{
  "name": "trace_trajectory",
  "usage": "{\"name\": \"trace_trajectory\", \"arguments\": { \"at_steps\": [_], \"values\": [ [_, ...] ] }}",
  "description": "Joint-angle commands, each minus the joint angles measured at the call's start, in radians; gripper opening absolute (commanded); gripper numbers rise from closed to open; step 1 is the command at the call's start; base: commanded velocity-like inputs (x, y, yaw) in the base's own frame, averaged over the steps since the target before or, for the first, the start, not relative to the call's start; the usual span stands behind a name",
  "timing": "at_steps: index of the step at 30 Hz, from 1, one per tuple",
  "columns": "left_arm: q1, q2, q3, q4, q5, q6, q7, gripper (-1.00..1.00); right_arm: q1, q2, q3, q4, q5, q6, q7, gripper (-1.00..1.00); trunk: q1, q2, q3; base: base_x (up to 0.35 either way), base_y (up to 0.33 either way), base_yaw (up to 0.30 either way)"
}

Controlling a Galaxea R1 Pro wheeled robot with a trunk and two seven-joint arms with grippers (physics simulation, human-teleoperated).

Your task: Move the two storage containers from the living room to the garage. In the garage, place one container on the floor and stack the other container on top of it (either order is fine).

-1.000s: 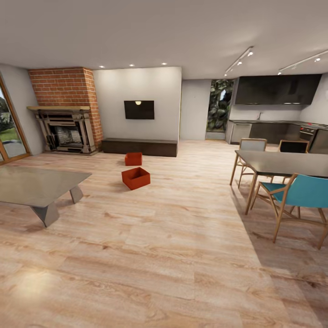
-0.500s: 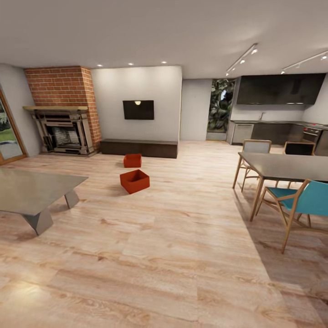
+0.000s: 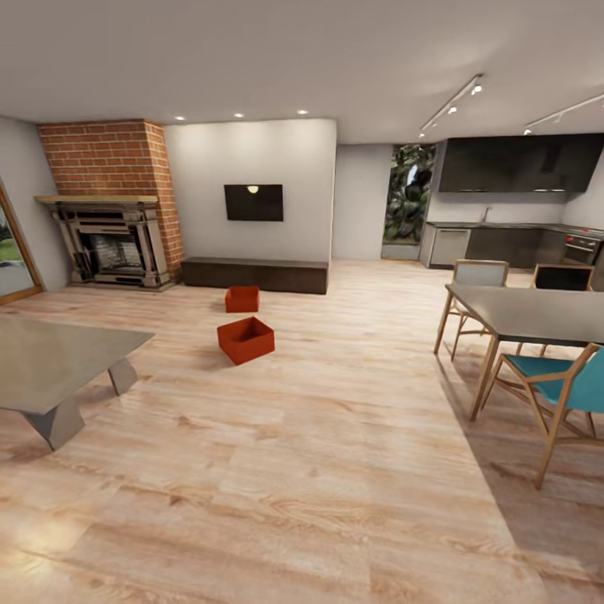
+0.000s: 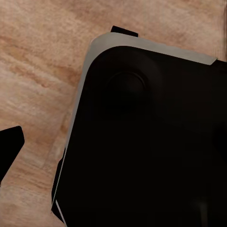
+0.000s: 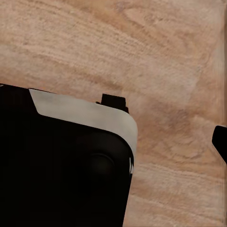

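Two orange-red open-top storage containers stand on the living room's light wood-plank floor (image 3: 319, 453), far ahead of me in the head view. The nearer container (image 3: 246, 339) is turned at an angle. Behind it, the farther container (image 3: 242, 299) rests just in front of the long dark low bench (image 3: 256, 274). The two are apart. In the left wrist view one dark fingertip (image 4: 9, 147) pokes in beside my dark base (image 4: 151, 137), over the wood floor. In the right wrist view another dark fingertip (image 5: 220, 140) shows at the edge beside the base (image 5: 61, 165). Nothing is seen held.
A red brick fireplace (image 3: 109, 210) and a wall TV (image 3: 253, 202) are at the back. A low grey table (image 3: 50, 361) stands at the left. At the right are a dining table (image 3: 528, 312) and a blue chair (image 3: 562, 382), with a dark kitchen (image 3: 512, 243) behind.
The whole head view has shifted: the camera has moved forward and the room's furniture has slid outward in the picture. The containers have kept their places on the floor.
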Motion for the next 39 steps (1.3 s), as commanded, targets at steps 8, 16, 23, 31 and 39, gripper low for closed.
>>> {"name": "trace_trajectory", "arguments": {
  "at_steps": [8,16,23,31,39],
  "values": [
    [0.0,0.0,0.005,0.0,0.001,-0.002,0.001,1.0,-0.001,0.0,0.008,0.003,-0.008,-0.006,-0.002,1.0,0.001,0.0,-0.001,0.323,0.0,0.0],
    [0.0,0.0,0.005,0.0,0.001,-0.002,0.001,1.0,-0.001,0.0,0.008,0.003,-0.008,-0.006,-0.001,1.0,0.001,0.0,-0.001,0.323,0.0,0.0],
    [0.0,0.0,0.005,0.0,0.001,-0.002,0.001,1.0,-0.001,0.0,0.008,0.003,-0.009,-0.006,-0.001,1.0,0.001,0.0,-0.001,0.323,0.0,0.0],
    [0.0,0.0,0.005,0.0,0.001,-0.002,0.001,1.0,-0.001,0.0,0.008,0.003,-0.009,-0.006,-0.001,1.0,0.001,0.0,-0.001,0.323,0.0,0.0],
    [0.0,0.0,0.005,0.0,0.001,-0.002,0.001,1.0,-0.001,0.0,0.008,0.003,-0.008,-0.006,-0.001,1.0,0.001,0.0,-0.001,0.323,0.0,0.0]
  ]
}}
